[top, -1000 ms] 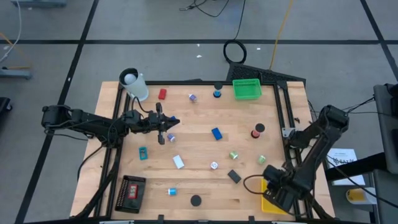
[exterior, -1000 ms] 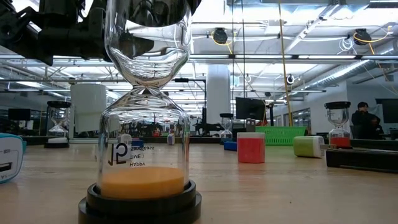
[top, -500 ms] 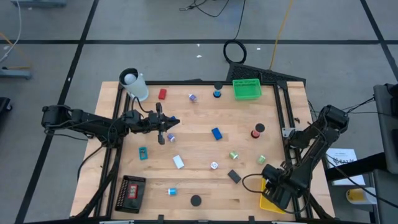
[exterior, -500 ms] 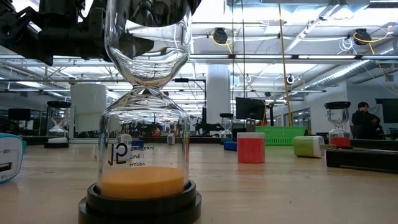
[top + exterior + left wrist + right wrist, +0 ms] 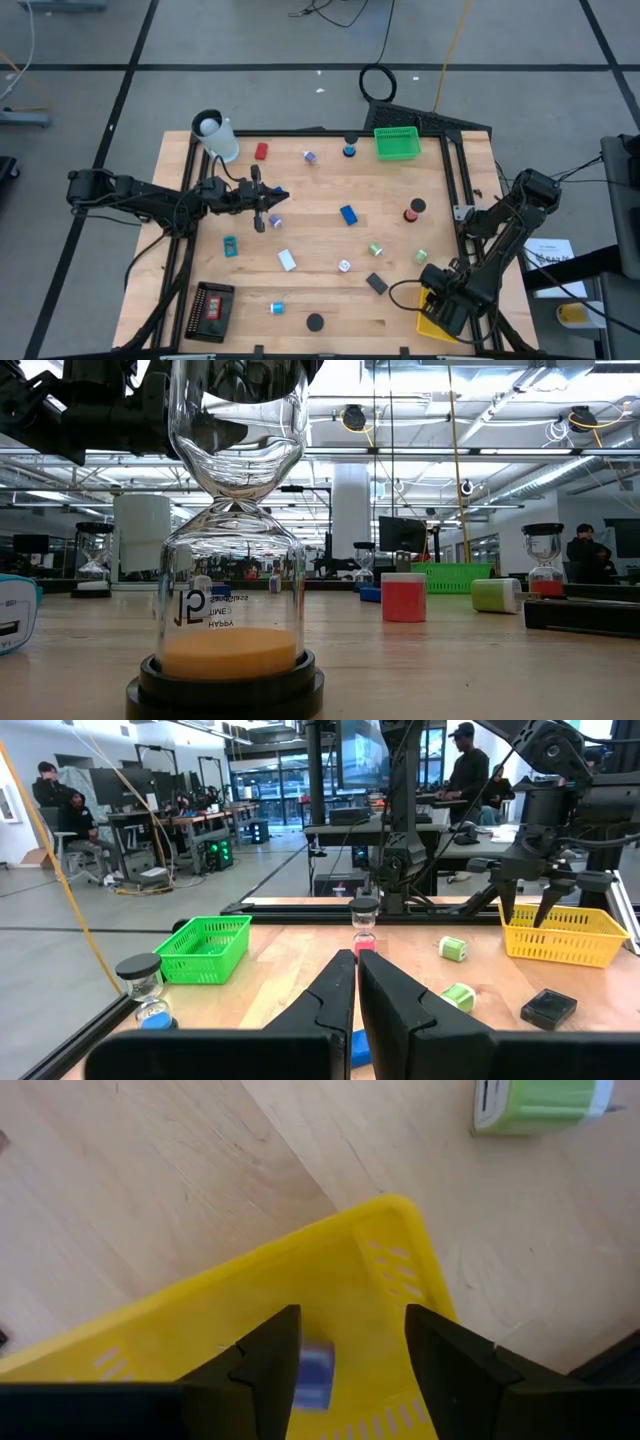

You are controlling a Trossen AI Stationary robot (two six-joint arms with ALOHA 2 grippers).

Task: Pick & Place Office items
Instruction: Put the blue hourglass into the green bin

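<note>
While the right gripper [image 5: 345, 1370] hangs over the yellow mesh tray [image 5: 200, 1330] at the table's five o'clock corner, fingers apart, a small blue block [image 5: 315, 1373] shows between them inside it; the left gripper [image 5: 262, 200], fingers together, empty, waits toward ten o'clock.

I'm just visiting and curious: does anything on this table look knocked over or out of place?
Not that I can see: the white cup stands upright at the table's far left corner. The small office items look scattered, not damaged.
</note>
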